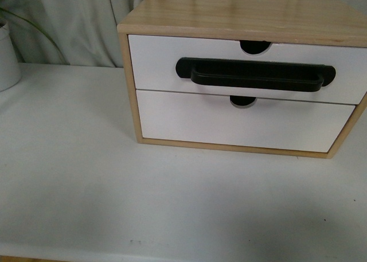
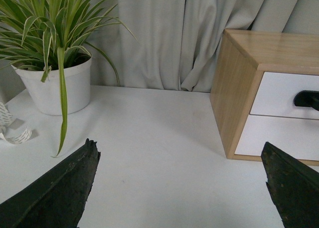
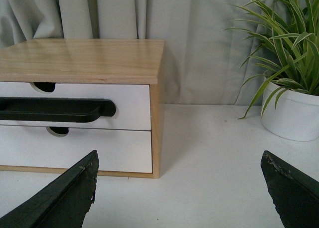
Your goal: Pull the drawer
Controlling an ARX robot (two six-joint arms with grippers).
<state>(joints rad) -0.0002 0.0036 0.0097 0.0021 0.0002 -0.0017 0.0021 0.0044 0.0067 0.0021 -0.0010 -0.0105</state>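
You have the drawer [image 1: 155, 67] straight ahead in the front view. It is the upper of the two in the wooden case [image 1: 246, 12], which stands on the white tabletop [image 1: 114, 187]. Its white front looks flush with the case, so it reads as shut. The long black bar handle [image 1: 255, 75] runs across it, below the half-round notch in its top edge. The plain lower drawer [image 1: 229, 124] sits directly beneath.

Neither arm shows in your front view. Your left gripper [image 2: 177, 143] hangs with its fingers spread wide and nothing between them. It is off to the case's left side, well apart from it, with a potted plant [image 2: 57, 88] further left. Your right gripper [image 3: 179, 154] is likewise spread wide and empty. It faces the case's right front corner without touching it, and a second potted plant [image 3: 291, 113] stands to the right. A pale curtain [image 2: 164, 33] hangs behind everything.
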